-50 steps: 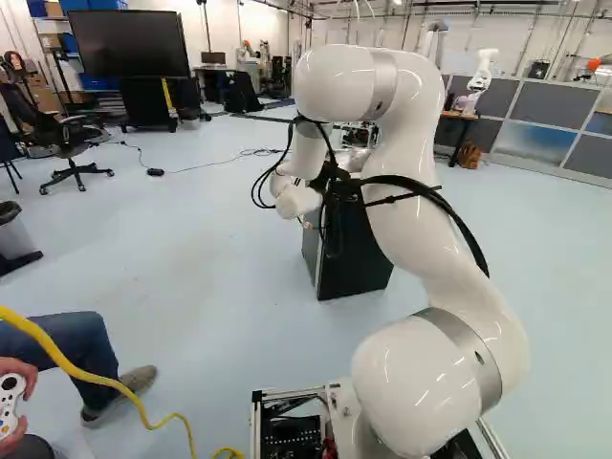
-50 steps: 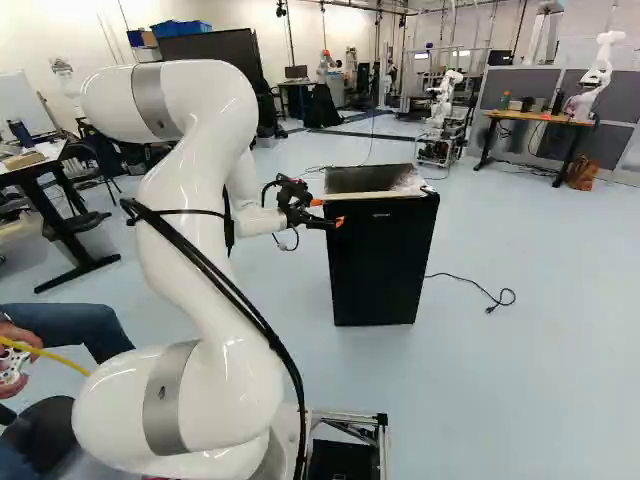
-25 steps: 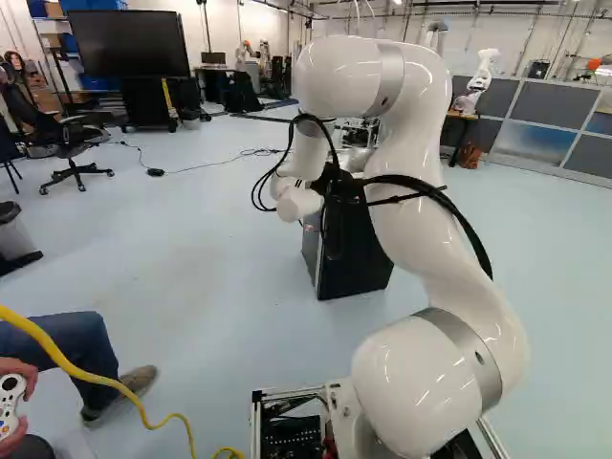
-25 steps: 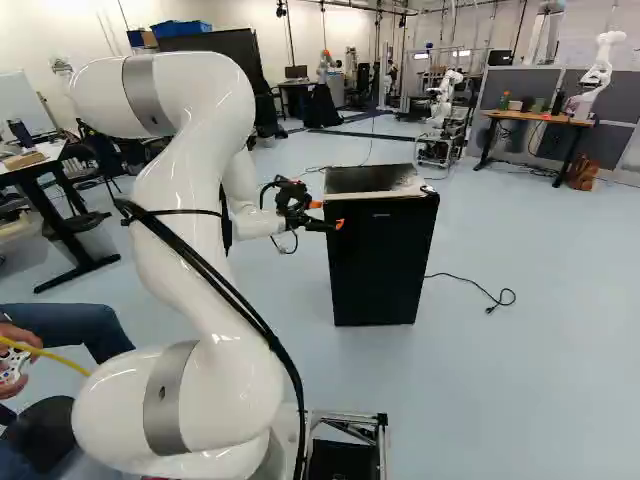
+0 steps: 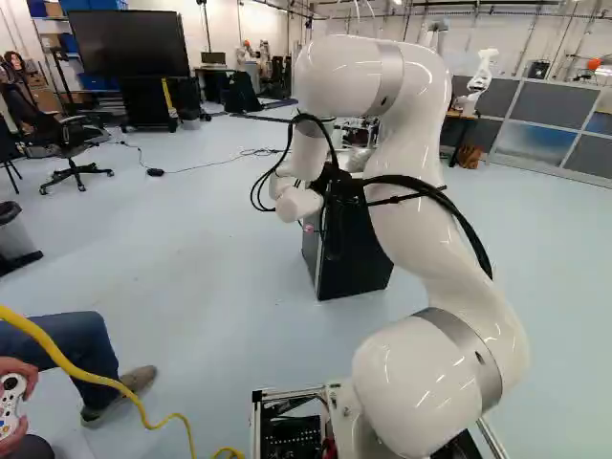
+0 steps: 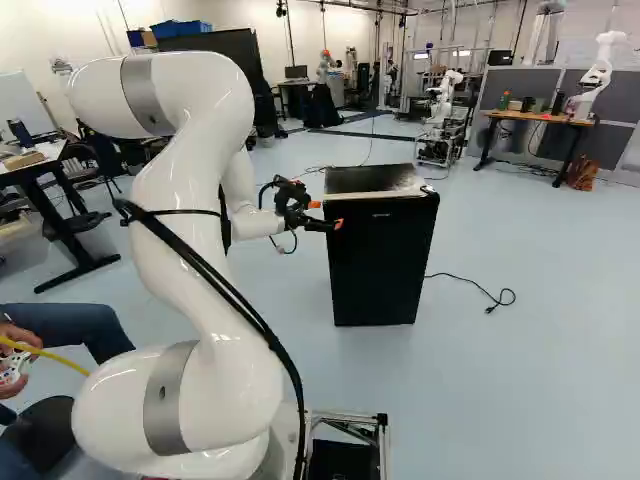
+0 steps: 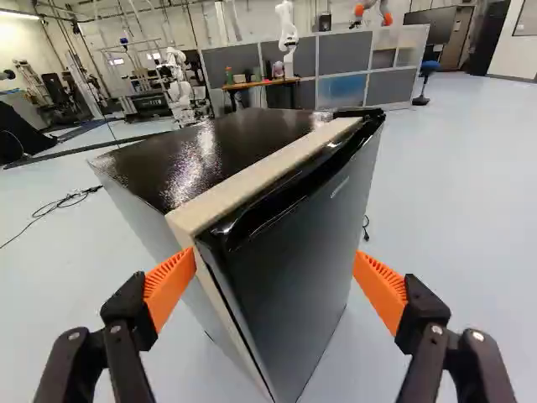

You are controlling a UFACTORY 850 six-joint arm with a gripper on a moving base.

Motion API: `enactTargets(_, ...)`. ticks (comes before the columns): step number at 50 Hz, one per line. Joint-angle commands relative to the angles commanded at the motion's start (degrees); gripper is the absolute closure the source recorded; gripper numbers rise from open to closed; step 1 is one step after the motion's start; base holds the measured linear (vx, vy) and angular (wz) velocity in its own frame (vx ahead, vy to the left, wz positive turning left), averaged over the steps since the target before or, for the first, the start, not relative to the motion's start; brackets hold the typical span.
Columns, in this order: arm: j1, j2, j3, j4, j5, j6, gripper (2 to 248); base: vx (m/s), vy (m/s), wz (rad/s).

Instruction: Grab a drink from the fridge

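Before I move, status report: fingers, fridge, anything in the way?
Fingers open, gripping nothing. Fridge upright, ahead of them. Its door looks shut, barring the way inside.

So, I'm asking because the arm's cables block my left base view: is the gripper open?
Observer: Yes. In the wrist view, the gripper is open, its orange pads well apart.
Operator: Good. Which part of the fridge is ahead of it?
Observer: A front corner, with the fridge door in sight; it looks closed.
Operator: Anything on the floor beside the fridge?
Observer: The right base view shows a black cord trailing to its right.
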Motion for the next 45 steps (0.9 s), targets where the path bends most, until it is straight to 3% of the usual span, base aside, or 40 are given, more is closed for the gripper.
enactTargets(45,-1.4,-1.0,-1.5,0.0,0.0,0.0,3,0.000,0.000,0.000)
